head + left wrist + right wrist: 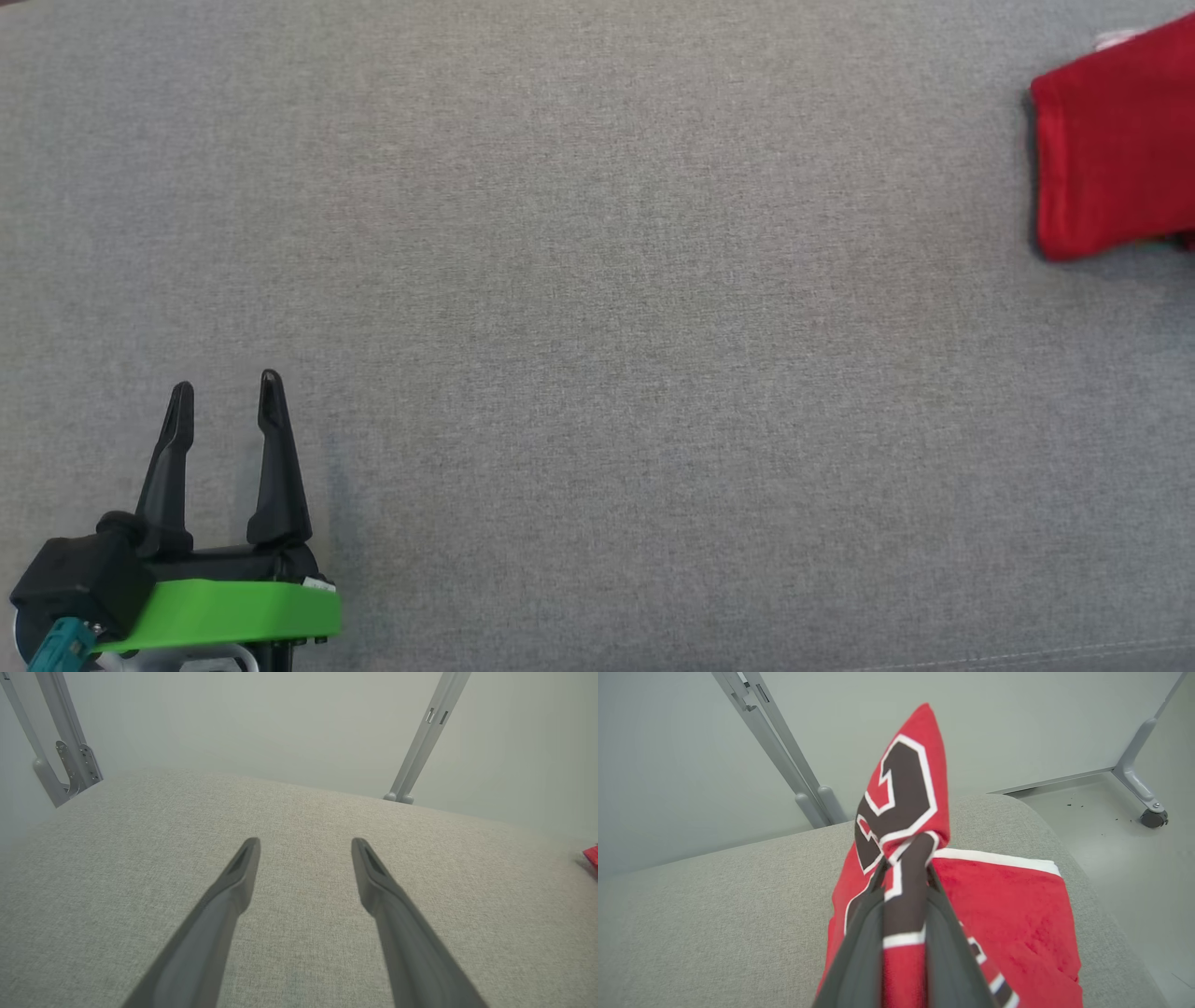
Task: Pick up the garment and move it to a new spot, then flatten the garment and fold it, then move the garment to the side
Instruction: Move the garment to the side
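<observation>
The garment is red with a dark number edged in white and a white band. In the right wrist view my right gripper is shut on a fold of it, and a peak of cloth stands up above the fingers. The head view has the garment at the upper right edge of the grey cushion. A red sliver of the garment shows at the right edge of the left wrist view. My left gripper stands open at the lower left, nothing between its fingers, also seen as my left gripper over bare cushion.
The grey cushion spreads wide between the left gripper and the garment. Its rounded right edge drops to a pale floor. Grey metal frame legs stand behind the cushion, one with a caster.
</observation>
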{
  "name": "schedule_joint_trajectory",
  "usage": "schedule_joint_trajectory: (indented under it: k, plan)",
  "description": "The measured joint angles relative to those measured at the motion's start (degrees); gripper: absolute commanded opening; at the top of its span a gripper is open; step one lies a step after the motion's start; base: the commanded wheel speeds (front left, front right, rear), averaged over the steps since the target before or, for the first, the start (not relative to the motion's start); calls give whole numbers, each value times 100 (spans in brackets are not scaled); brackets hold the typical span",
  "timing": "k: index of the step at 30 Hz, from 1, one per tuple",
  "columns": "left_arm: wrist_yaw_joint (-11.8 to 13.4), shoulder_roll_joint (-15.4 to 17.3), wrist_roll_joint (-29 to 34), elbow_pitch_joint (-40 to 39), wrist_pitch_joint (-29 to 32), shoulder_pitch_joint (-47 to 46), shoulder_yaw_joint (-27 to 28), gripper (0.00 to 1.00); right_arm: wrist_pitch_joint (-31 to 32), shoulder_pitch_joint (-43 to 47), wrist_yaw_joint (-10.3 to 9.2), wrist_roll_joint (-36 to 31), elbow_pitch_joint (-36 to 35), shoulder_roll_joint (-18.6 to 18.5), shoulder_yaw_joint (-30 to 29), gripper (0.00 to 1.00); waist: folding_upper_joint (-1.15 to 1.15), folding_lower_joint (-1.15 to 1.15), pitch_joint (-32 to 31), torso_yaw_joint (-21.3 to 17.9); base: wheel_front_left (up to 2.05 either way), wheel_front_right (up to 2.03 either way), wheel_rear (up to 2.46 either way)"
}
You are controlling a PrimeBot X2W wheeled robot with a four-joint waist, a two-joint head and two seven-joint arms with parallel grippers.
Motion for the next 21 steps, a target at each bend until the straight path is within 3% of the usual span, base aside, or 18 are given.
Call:
schedule_joint_trajectory:
  k: [6, 8, 9, 16, 21]
  plan:
    - [1, 42, 12, -26, 57, -49, -13, 100, -375, -178, 0, -400, 638, 22, -115, 0, 0, 0, 100, -112, 0, 0, 0]
    - [1, 48, 16, -37, 74, -70, -20, 100, -604, -189, 1, -604, 960, 33, -199, 42, 0, 0, 137, -139, 0, 0, 0]
    - [1, 52, 16, -43, 75, -81, -22, 100, -814, -194, 2, -790, 1172, 20, -276, 97, 0, 0, 159, -149, 0, 0, 0]
    - [2, 66, 15, -58, 115, -99, -19, 100, -1745, -280, 0, -1408, 2267, 234, -692, 100, 0, 0, 234, -210, 0, 0, 0]
    - [51, 76, -2, -49, 112, -75, 0, 100, -2071, -207, 0, -1383, 2325, 439, -554, 100, 0, 0, 185, -285, 0, 0, 0]
